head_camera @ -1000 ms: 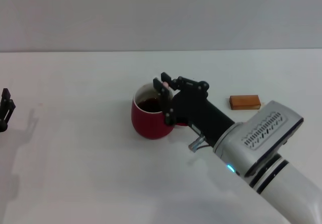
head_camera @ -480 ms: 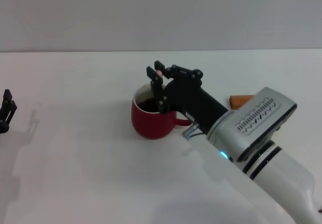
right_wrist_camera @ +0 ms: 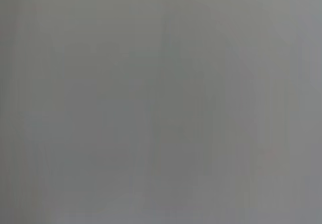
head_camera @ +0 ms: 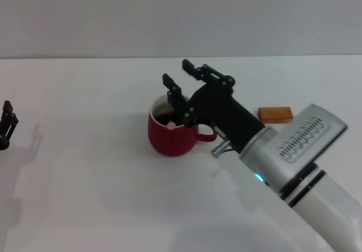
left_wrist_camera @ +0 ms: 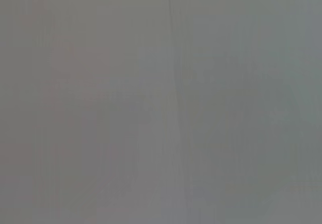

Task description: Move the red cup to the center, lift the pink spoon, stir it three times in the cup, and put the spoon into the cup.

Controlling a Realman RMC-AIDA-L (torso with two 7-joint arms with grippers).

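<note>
A: While the right tool [head_camera: 181, 73] hangs over the squat dark-red ceramic mug [head_camera: 171, 132] near the middle of the white bench [head_camera: 90, 167], its fingers are spread with nothing between them.

B: And the spoon?

A: The pale pink spoon handle [head_camera: 171, 125] pokes up inside the mug at its near rim. A reddish-brown wooden block [head_camera: 275, 114] lies to the right. The left tool [head_camera: 5, 124] waits at the bench's far left; I cannot tell whether it is open or closed.
</note>
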